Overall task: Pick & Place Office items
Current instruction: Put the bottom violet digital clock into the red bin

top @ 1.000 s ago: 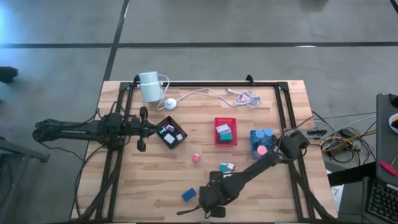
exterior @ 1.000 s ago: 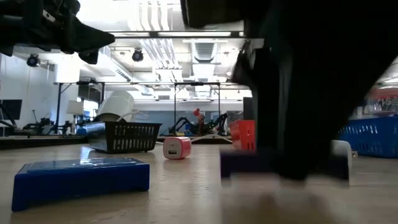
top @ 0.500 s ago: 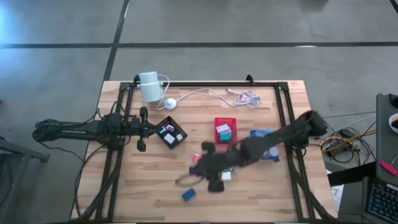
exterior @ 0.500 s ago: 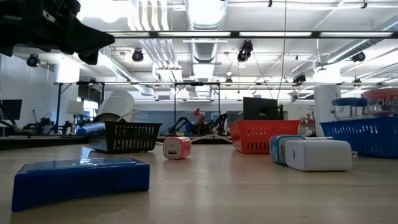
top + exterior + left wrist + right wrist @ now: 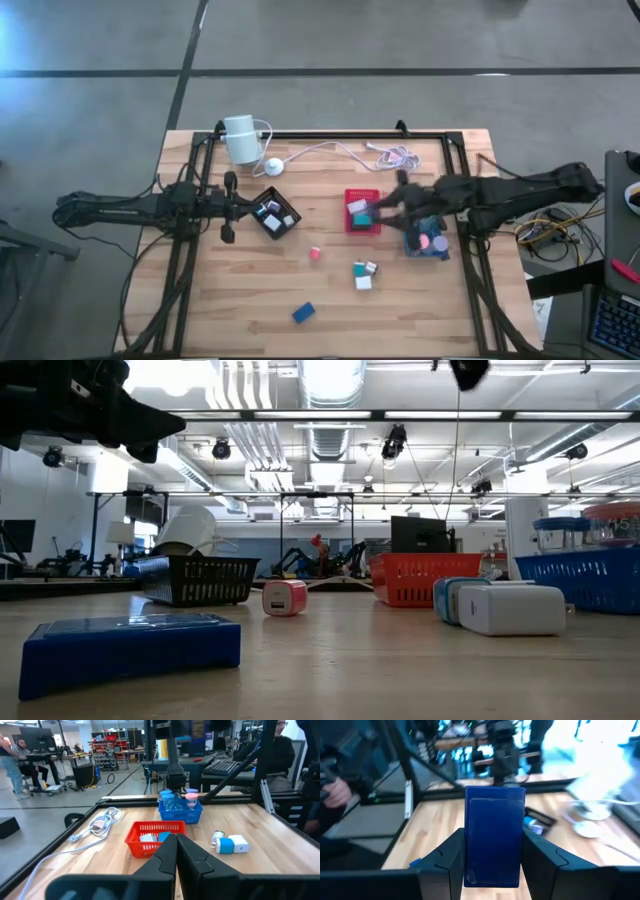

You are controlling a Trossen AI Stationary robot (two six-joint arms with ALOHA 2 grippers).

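Note:
My right gripper (image 5: pixel 384 204) hangs above the red tray (image 5: pixel 363 228), shut on a dark blue block (image 5: pixel 494 837). Other office items lie loose on the table: a blue block (image 5: pixel 303 313) near the front edge, a pink piece (image 5: pixel 315 254), and teal and white pieces (image 5: pixel 364 272). More pieces lie in the red tray, in the black tray (image 5: pixel 275 213) and in the blue tray (image 5: pixel 425 240). My left gripper (image 5: pixel 228 205) waits shut at the table's left, beside the black tray. My right gripper pinches the dark blue block by its two long sides (image 5: pixel 470 845) between its two fingers (image 5: pixel 451 855). The fingers reach in nearly level from the table's right side. The block is lifted clear of the table, above the red tray.
A white cylinder (image 5: pixel 240 138) with its cable (image 5: pixel 340 150) stands at the far left. A black rail frame (image 5: pixel 455 180) runs around the work area. Bare wood lies between the trays and the near edge.
My right gripper has risen from the near edge and swung toward the far right, ending above the red tray. It has tipped from pointing down to nearly level. The dark blue block went up with it, off the table.

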